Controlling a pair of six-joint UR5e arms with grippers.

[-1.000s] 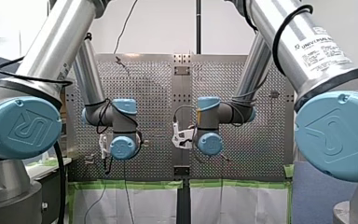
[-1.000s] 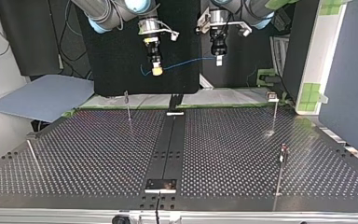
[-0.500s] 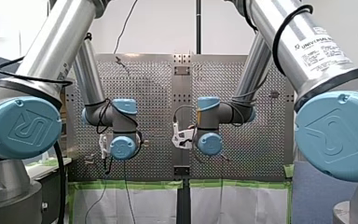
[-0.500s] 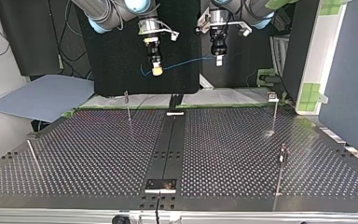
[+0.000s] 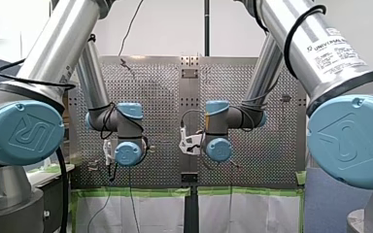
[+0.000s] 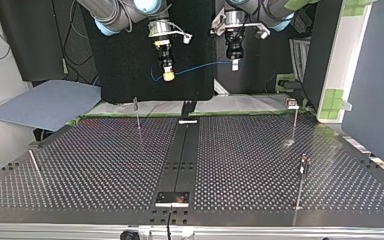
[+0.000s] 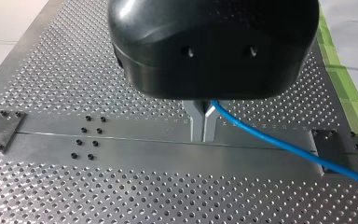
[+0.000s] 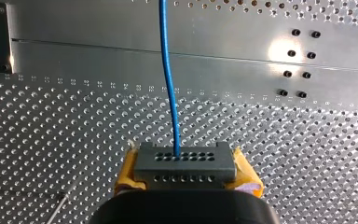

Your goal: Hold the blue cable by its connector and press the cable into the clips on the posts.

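Connector first: my right gripper is closed on the grey connector, with its yellow pads squeezing either side. The blue cable leaves the connector's face and runs on ahead of that gripper. My left gripper has its metal fingers pinched almost together on the same cable further along, and the cable leads away to one side of it.

Both grippers hang high above the desk, near each other, with the cable strung between them in a gentle curve. None of it sits in the clips on the posts, which stand below and well apart from both grippers.

Judging from this, the step in hand is carrying the cable down to a first post. To do it well:

- Hold the stretch between the grippers lightly taut, so it presents as a straight line.
- Descend with the chosen clip between the two grippers.
- Line the cable over the clip's mouth, then press straight down.

The left grip seems best used as a guide the cable can slide through. A hard pull could tug the wire from the connector or bend a thin post.
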